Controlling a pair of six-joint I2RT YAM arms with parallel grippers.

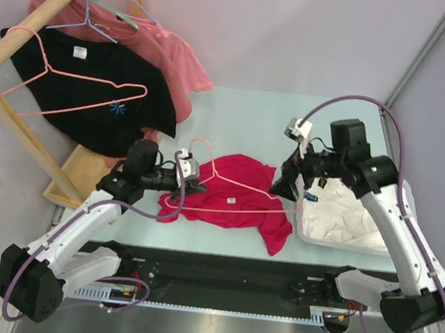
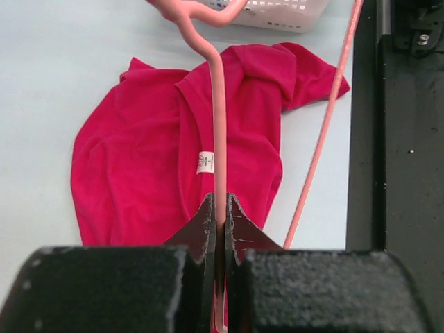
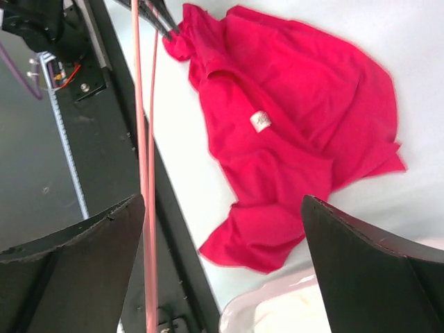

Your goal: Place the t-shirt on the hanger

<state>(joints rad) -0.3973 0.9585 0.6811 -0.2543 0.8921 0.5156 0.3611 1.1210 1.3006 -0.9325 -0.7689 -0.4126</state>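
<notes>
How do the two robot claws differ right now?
The left gripper is shut on the pink hanger; the right gripper is open, holding nothing. The left sits beside the red t-shirt, the right beside the white basket. Both face that t-shirt.

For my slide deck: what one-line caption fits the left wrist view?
The left gripper, shut on the pink hanger, holds it over the crumpled red t-shirt on the table.

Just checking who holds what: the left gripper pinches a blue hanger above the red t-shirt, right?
No, the hanger is pink, not blue; the left wrist view shows it. The left gripper does pinch it above the red t-shirt.
</notes>
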